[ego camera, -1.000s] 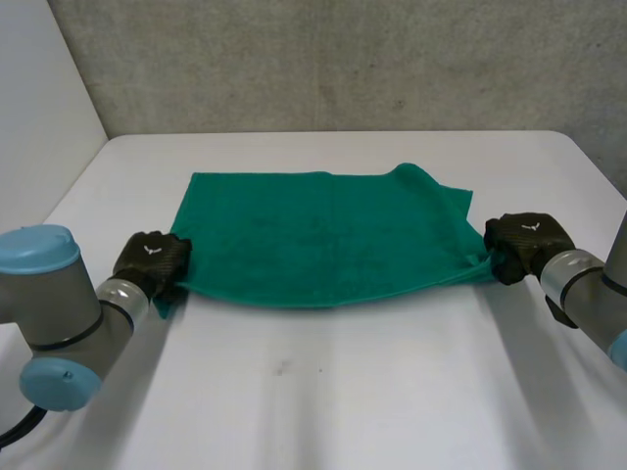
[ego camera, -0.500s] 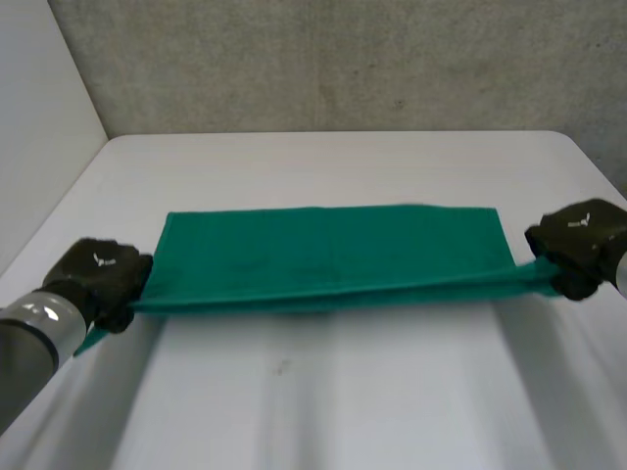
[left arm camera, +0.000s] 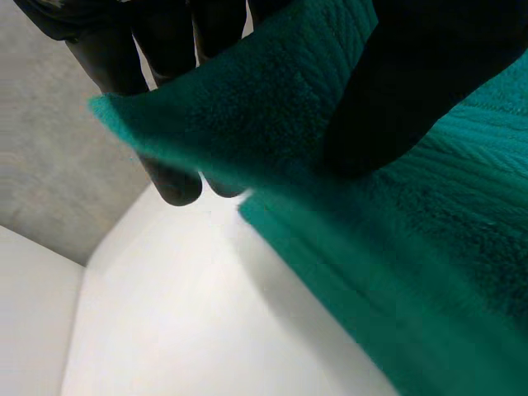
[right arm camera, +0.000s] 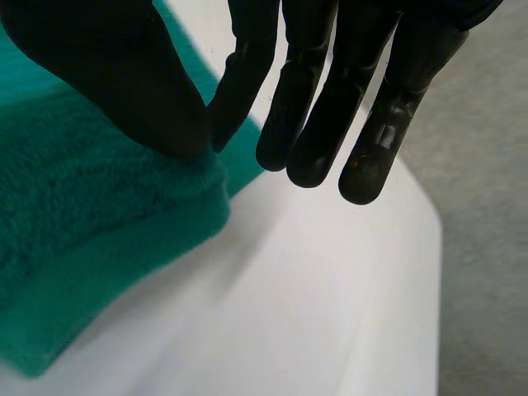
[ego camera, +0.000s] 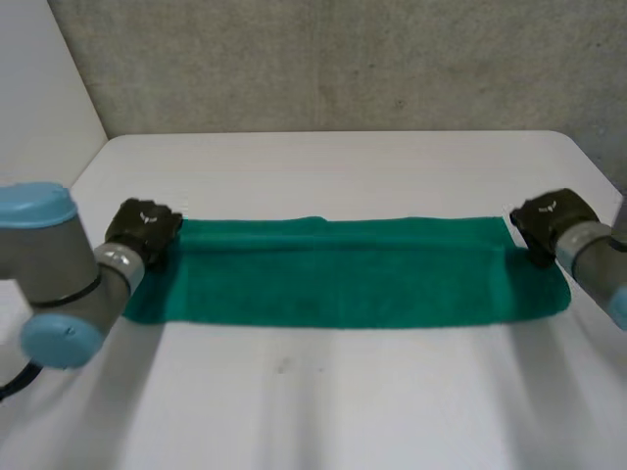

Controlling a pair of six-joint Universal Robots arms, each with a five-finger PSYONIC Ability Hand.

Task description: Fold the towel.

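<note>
Found towel (ego camera: 343,279) folded once into a long strip on table (ego camera: 343,411), left hand (ego camera: 144,227) pinching its far left corner, right hand (ego camera: 547,217) at far right corner, grip undeterminable, further folds judged outstanding.

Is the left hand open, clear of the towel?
No: the left hand pinches a corner of the towel between its thumb and fingers.
</note>
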